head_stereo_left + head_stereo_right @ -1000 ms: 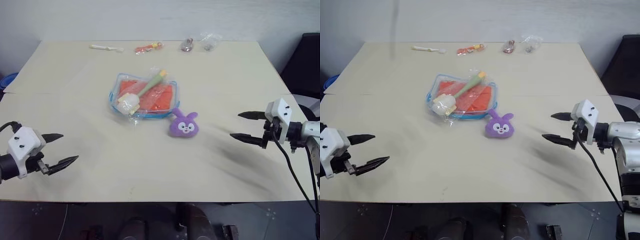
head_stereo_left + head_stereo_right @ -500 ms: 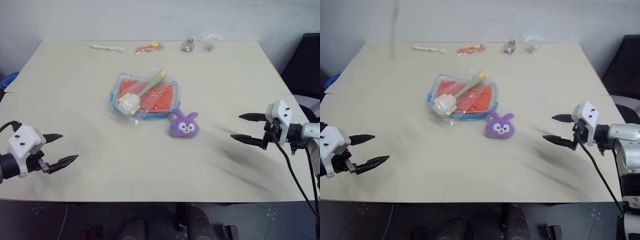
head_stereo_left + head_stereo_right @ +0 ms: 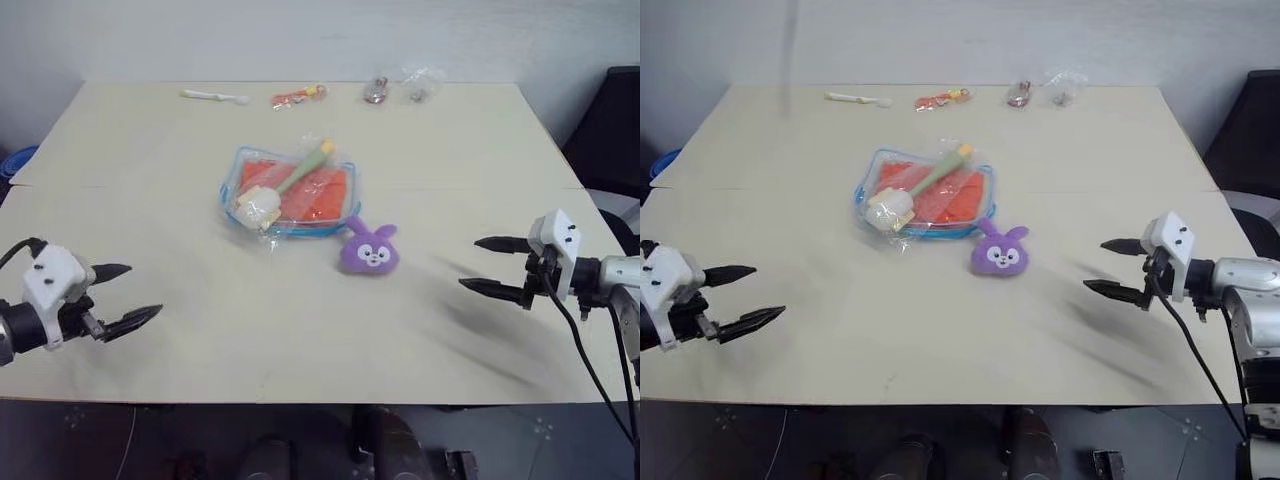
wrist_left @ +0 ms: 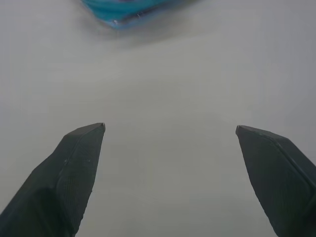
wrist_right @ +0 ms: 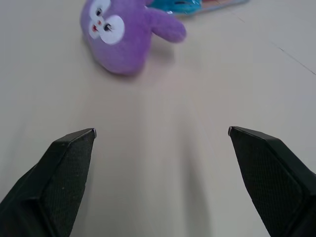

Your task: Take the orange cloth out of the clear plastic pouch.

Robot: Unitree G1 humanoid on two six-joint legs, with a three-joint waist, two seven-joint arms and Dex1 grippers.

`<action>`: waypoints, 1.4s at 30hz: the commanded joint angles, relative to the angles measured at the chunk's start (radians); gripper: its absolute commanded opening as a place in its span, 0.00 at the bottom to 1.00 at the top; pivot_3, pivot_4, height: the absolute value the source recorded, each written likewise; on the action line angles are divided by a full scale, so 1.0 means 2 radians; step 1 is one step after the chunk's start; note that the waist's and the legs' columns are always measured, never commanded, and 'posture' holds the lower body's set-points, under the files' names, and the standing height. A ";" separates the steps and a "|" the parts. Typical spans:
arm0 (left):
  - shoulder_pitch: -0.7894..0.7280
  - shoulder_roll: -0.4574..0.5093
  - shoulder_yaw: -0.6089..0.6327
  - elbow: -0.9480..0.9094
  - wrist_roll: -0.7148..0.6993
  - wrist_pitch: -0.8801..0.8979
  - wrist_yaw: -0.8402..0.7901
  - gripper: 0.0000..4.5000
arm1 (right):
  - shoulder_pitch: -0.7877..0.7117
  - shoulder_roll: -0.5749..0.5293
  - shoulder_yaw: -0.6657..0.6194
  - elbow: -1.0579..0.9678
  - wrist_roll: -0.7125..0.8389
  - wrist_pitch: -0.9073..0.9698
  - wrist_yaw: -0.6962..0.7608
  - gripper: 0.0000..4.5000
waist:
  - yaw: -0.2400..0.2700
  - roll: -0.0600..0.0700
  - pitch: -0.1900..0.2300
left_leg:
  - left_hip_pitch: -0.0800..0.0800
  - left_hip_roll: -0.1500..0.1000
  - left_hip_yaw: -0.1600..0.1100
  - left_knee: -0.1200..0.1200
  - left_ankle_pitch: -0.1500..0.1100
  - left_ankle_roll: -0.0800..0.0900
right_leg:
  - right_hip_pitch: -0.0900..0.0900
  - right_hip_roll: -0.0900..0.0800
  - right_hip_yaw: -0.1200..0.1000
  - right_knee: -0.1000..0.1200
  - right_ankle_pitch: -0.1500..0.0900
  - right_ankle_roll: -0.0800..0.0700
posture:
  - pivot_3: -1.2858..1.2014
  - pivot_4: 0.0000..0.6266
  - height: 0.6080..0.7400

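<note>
Lying mid-desk [image 3: 150,150], the pouch [image 3: 289,192] held the orange cloth [image 3: 320,195]. Both grippers, left [image 3: 128,296] and right [image 3: 488,266], had jaws wide apart, empty. The right wrist view showed the bunny [image 5: 121,37] up close.

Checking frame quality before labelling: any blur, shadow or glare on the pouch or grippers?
Left eye view: even light, the clear plastic pouch crisp, faint sheen on its plastic; soft smeared shadow on the table beside the right gripper. Left wrist view: the pouch's blue trim is out of focus, left gripper fingers sharp. Right wrist view: the purple bunny slightly soft.
</note>
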State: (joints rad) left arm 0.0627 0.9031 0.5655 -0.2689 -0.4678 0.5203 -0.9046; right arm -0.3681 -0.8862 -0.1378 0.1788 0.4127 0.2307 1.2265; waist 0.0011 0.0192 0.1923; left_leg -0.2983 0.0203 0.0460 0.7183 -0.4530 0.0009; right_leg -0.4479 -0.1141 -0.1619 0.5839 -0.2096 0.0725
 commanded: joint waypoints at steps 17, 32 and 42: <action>-0.437 -0.130 -0.328 0.233 0.137 0.006 0.164 1.00 | 0.018 0.077 0.027 -0.355 0.117 0.137 -0.123 1.00 | 0.010 -0.002 0.000 | 0.000 -0.002 0.001 0.000 0.000 0.000 | 0.000 0.001 0.001 0.000 0.001 0.001 | 0.52 0.24 1.00; -0.455 -0.189 -0.323 0.308 0.171 -0.043 0.150 0.79 | 0.019 0.082 0.033 -0.332 0.071 0.119 -0.166 1.00 | 0.011 -0.002 0.000 | 0.000 -0.002 0.001 0.001 0.000 0.001 | 0.000 0.001 0.001 0.000 0.001 0.002 | 0.52 0.24 1.00; -0.430 -0.170 -0.271 0.250 0.164 -0.012 0.176 0.33 | -0.001 0.081 0.042 -0.321 0.070 0.121 -0.160 1.00 | 0.010 -0.002 0.000 | 0.000 -0.002 0.001 0.001 0.000 0.001 | 0.000 0.001 0.001 0.000 0.001 0.002 | 0.52 0.24 1.00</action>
State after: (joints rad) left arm -0.7996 0.5318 -0.0465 0.2932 -0.1302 0.4914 -0.5843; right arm -0.3534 -0.7260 -0.0451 -0.4565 0.5487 0.4822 0.9026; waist 0.0221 0.0143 0.1916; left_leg -0.2980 0.0170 0.0481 0.7196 -0.4522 0.0022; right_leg -0.4478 -0.1127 -0.1599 0.5835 -0.2077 0.0756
